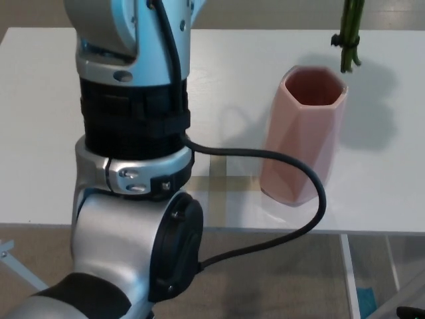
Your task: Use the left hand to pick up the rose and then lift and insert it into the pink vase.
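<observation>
The pink faceted vase (304,136) stands upright on the white table (40,133), right of centre, its mouth open to the top. A green rose stem (350,33) hangs down from the top edge of the picture. Its lower end sits just above the far right of the vase's rim, and the flower is out of frame. My left forearm (133,100) rises steeply through the left of the picture and leaves at the top, so the left hand does not show. What holds the stem is hidden. No part of the right arm shows.
A black cable (292,166) loops from my left arm across the table's front edge, just in front of the vase. Strips of tape (222,186) mark the table near the vase's base. Floor lies beyond the near table edge.
</observation>
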